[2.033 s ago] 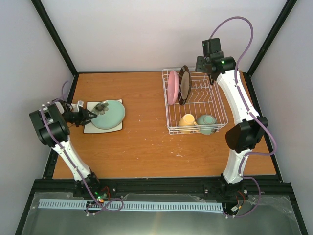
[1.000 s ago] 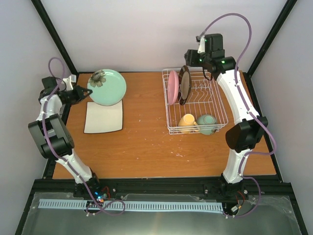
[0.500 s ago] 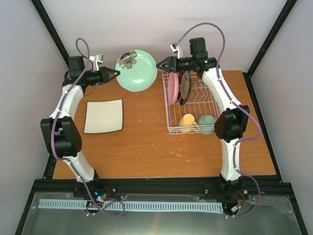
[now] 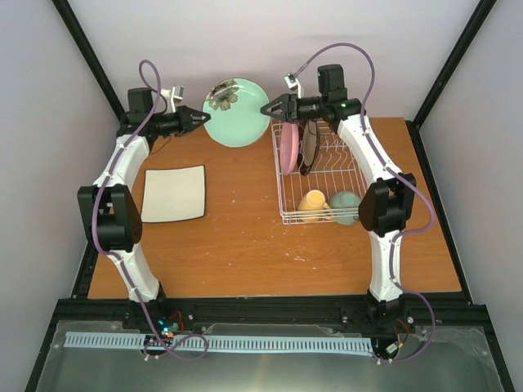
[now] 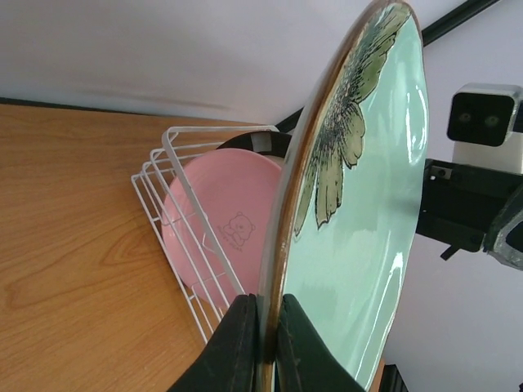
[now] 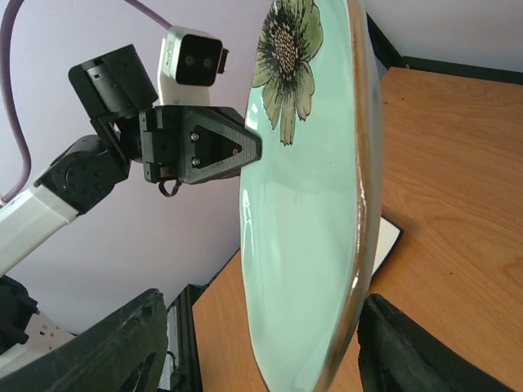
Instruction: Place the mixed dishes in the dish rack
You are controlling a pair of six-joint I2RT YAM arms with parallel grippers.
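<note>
My left gripper (image 4: 196,119) (image 5: 263,327) is shut on the rim of the green round plate (image 4: 236,113) (image 5: 359,204) and holds it in the air at the back of the table, left of the dish rack (image 4: 327,167). My right gripper (image 4: 268,109) (image 6: 261,335) is open, its jaws straddling the plate's (image 6: 306,204) opposite edge without closing on it. The pink plate (image 4: 288,145) (image 5: 221,229) and the dark-rimmed beige plate (image 4: 308,141) stand in the rack's slots. The yellow mug (image 4: 313,204) and mint-green bowl (image 4: 346,206) lie at the rack's front. The white square plate (image 4: 173,194) lies flat at the left.
The black frame posts and the back wall stand close behind both grippers. The wooden table (image 4: 245,245) stretches between the square plate and the rack.
My left arm lifted the green plate off the square plate and carried it up and right to the back. My right arm swung left from behind the rack to meet its edge.
</note>
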